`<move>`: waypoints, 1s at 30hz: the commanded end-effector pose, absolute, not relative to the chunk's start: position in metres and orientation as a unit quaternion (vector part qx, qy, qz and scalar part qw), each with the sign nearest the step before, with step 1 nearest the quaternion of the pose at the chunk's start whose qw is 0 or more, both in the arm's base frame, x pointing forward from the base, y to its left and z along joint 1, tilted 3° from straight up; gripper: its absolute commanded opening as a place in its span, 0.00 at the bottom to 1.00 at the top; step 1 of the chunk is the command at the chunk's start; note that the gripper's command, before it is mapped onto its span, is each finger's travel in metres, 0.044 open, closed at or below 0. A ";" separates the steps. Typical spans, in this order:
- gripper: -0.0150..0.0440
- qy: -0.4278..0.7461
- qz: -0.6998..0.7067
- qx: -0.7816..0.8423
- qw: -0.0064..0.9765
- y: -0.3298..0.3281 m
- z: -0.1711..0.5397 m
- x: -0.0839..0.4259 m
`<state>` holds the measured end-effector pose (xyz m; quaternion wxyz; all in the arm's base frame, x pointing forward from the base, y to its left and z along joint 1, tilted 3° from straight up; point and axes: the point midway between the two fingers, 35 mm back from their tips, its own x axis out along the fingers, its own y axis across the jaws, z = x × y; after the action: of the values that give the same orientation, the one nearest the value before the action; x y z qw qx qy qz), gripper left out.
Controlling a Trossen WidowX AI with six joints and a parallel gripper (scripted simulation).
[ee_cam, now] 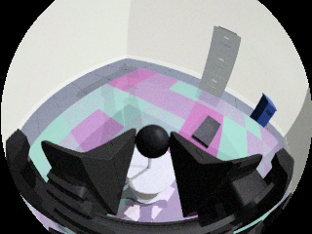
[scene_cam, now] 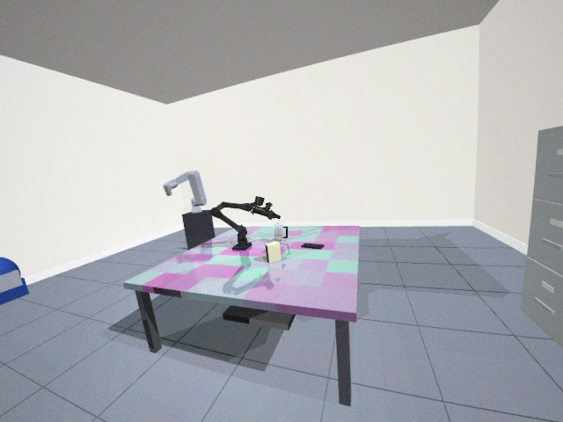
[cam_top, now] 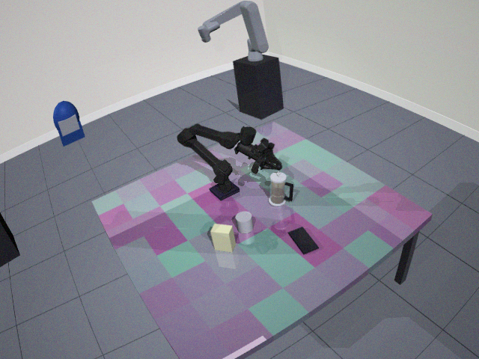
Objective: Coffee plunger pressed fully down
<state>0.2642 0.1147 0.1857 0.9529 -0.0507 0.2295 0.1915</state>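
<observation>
The coffee press [cam_top: 278, 191] [scene_cam: 278, 232] stands upright on the table, a glass cylinder with brown contents, a white lid and a black handle. Its white lid [ee_cam: 152, 177] shows below the fingers in the wrist view. The plunger's round black knob [ee_cam: 152, 141] sits between the fingertips, with a short stretch of thin rod between it and the lid. My gripper [cam_top: 280, 167] [scene_cam: 278, 217] [ee_cam: 153, 135] is shut on the knob, a little above the lid, and tilts down toward the press. The knob is hidden by the fingers in the top and exterior views.
A white cylinder [cam_top: 244, 222] and a pale yellow block [cam_top: 223, 238] [scene_cam: 273, 252] stand on the table in front of the arm's base. A flat black slab [cam_top: 303, 240] [scene_cam: 312, 245] [ee_cam: 207, 131] lies near the press. A grey arm on a black pedestal [cam_top: 258, 87] stands beyond the table.
</observation>
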 end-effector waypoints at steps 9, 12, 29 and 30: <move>0.47 0.270 0.191 -0.064 0.942 0.114 0.159 0.263; 0.47 0.270 0.191 -0.064 0.942 0.114 0.159 0.264; 0.47 0.270 0.191 -0.064 0.942 0.115 0.161 0.266; 0.47 0.270 0.191 -0.064 0.942 0.115 0.161 0.267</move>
<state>0.2675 0.1158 0.1736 0.9477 -0.0553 0.2501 0.1905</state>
